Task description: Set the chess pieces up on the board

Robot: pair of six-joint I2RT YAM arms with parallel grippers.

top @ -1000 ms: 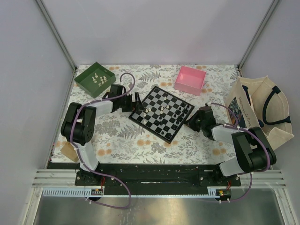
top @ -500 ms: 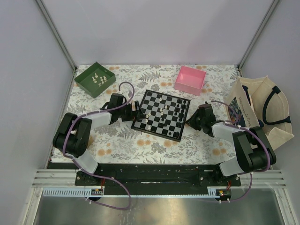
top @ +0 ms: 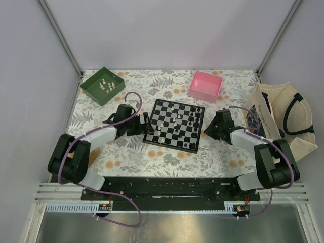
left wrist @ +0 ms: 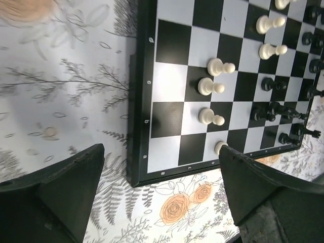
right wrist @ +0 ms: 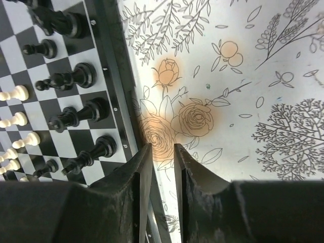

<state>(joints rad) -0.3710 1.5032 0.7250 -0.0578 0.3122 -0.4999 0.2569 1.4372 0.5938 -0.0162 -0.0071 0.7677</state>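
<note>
Board [top: 174, 125] sits mid-table, btw the two arms. L gripper [left wrist: 162, 152] is down at its left edge, fingers [left wrist: 76, 177] spread wide, nothing held, the board's border in the gap. R gripper [right wrist: 160, 152] is low at the right edge, pinched to a thin slit, nothing in it. Touching the border? Can't tell. White pieces [left wrist: 211, 86] stand on the board's left part, black pieces [right wrist: 76, 76] on the right. A few more cream ones lie in the green tray [top: 96, 92], far left.
</note>
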